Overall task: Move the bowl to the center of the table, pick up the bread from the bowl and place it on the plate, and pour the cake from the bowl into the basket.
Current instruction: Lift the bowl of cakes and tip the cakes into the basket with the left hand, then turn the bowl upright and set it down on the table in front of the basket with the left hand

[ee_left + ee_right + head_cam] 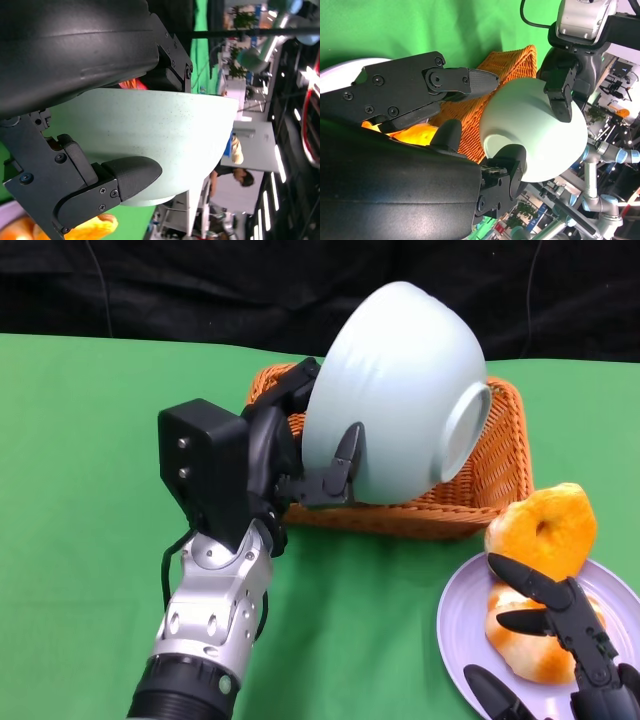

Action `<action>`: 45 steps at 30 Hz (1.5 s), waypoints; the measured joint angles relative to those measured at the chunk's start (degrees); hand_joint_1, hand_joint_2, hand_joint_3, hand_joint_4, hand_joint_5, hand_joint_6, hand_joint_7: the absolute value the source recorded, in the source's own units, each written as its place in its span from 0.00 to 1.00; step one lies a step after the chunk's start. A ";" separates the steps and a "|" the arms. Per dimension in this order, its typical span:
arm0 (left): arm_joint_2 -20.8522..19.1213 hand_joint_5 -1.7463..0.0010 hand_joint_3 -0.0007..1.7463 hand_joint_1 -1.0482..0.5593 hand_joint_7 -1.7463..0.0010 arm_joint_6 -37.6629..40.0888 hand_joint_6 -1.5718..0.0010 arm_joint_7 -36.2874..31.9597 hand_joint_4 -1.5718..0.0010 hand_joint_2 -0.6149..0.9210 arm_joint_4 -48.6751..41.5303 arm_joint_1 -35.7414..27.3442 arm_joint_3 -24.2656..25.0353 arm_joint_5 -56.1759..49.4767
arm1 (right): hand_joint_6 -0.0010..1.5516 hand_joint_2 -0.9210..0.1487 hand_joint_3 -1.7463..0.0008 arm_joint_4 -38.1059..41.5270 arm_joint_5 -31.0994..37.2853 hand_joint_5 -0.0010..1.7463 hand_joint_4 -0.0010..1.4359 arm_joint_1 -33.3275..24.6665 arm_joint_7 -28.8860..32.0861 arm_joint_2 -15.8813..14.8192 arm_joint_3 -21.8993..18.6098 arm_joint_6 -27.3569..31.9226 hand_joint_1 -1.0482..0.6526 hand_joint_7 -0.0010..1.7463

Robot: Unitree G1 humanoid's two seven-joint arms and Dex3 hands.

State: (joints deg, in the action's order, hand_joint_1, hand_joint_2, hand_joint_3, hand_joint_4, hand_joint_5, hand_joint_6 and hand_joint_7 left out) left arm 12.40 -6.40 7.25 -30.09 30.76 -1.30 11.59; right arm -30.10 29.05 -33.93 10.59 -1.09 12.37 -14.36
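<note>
At the bench's near right corner, the right hand has its fingers spread above an orange bread ring on the lavender plate, where a second bread piece lies. Farther in, the left hand clamps the rim of the pale green bowl, tipped on its side above the wicker basket near the green bench's far edge

Left hand clamped on pale green bowl, black fingers pressed against its outer wall, orange bread glimpsed just beyond the fingers.
</note>
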 measured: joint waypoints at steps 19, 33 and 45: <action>3.77 0.00 0.90 0.50 0.00 22.84 0.49 -1.56 0.34 0.61 -0.45 1.28 19.04 31.19 | 0.05 0.00 0.81 0.01 1.49 0.64 0.10 -0.29 0.72 -0.14 1.29 1.69 0.43 0.44; 2.55 0.00 0.92 0.48 0.00 23.65 0.48 7.05 0.33 0.60 -5.03 4.79 20.65 35.36 | 0.05 0.00 0.81 0.05 1.52 0.63 0.10 -0.18 0.71 -0.37 1.39 1.81 0.44 0.44; 1.73 0.00 0.89 0.48 0.00 20.01 0.48 17.55 0.34 0.63 -6.61 4.97 19.32 31.88 | 0.06 0.00 0.80 0.13 1.40 0.63 0.10 -0.09 0.70 -0.80 1.39 1.81 0.44 0.44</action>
State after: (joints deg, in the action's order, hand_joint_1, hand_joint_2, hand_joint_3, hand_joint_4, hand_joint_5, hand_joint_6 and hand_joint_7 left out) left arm 14.13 13.61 24.80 -36.70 35.73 18.01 43.47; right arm -29.96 30.45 -34.02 11.29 -1.89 13.76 -12.55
